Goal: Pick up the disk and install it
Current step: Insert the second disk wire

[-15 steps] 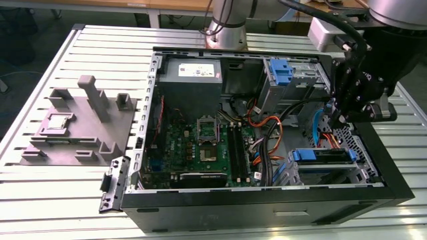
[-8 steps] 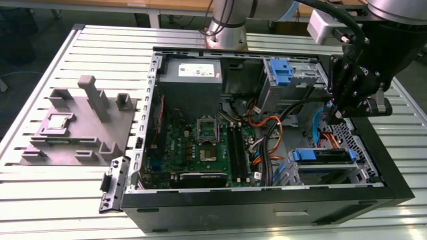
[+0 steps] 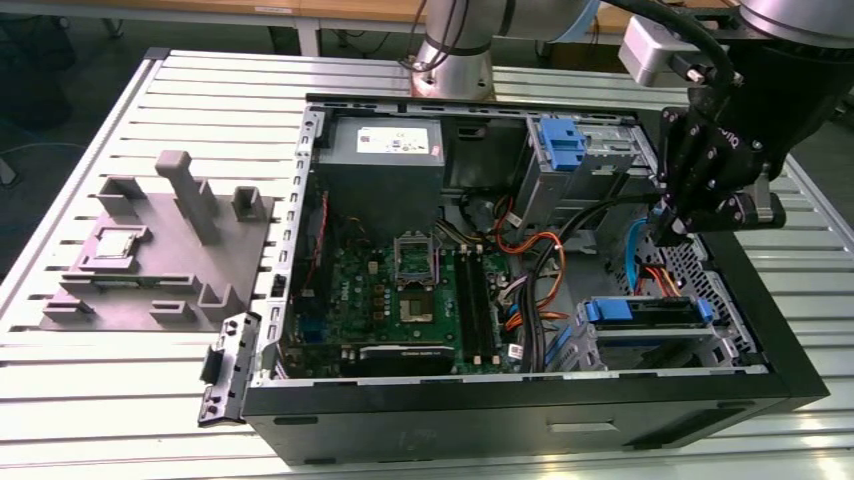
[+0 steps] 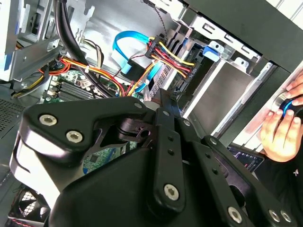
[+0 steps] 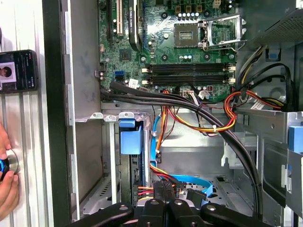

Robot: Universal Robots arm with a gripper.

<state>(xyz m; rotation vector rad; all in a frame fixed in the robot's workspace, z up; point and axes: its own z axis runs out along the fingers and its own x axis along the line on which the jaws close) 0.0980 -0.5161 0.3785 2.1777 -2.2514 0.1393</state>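
Blue-framed disk (image 5: 130, 142) sits apparently bayed; second wrist view shows hand (image 4: 284, 124).

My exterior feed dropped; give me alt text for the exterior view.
The gripper hangs inside the open computer case at the exterior view's right, above a blue carrier in its bay. A grey fixture block sits left of the case.

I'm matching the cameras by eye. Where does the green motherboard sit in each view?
Exterior view: green motherboard mid-case, beside the grey power supply box.
Second wrist view: motherboard behind the orange and yellow wires.
First wrist view: motherboard beyond the black cable bundle.
Shared landmark: the light-blue flat cable.
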